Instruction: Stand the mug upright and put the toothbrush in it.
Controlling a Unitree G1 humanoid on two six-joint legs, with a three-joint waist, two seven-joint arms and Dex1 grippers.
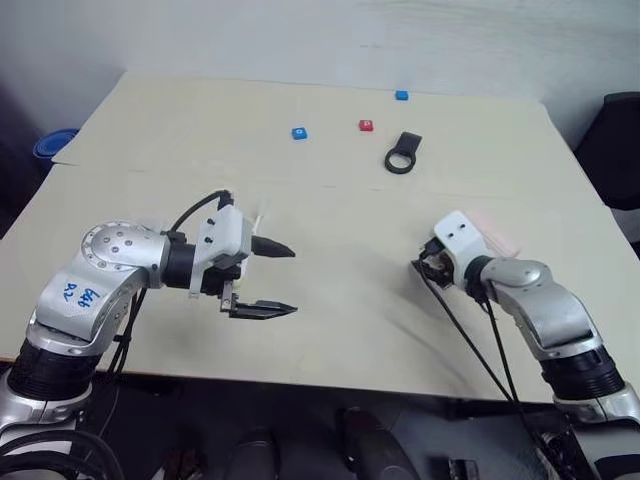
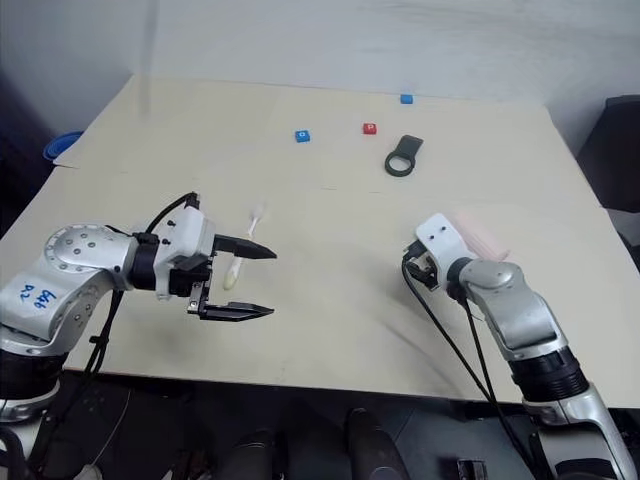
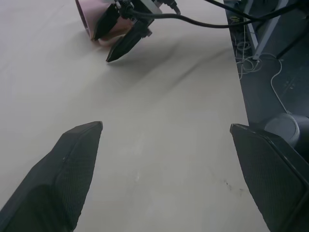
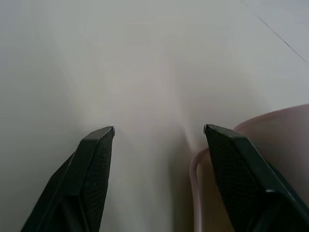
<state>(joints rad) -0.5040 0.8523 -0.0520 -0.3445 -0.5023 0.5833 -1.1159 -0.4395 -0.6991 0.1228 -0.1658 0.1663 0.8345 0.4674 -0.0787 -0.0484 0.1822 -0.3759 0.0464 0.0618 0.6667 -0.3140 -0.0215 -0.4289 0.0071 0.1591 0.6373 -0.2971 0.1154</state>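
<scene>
You had one pale pink ribbed mug lying on its side on the cream table, just beyond the right tool, whose black fingers stood parted and empty, one at the mug's loop handle, the other beside it on the table. As a rigid, probably ceramic piece, the mug would likely have been smooth and somewhat weighty; the ribs should have given some bite, so taking it across the wall near the rim, or by the handle, looked safest, and it could have chipped if tipped hard. One slim toothbrush with a white head lay well to the left of the mug, just behind the left tool, which hung wide open with nothing in it. It looked light, stiff and thin; a pinch at mid-handle would have suited. Beyond the mug lay one black ring-shaped holder, two blue blocks and one red block.
</scene>
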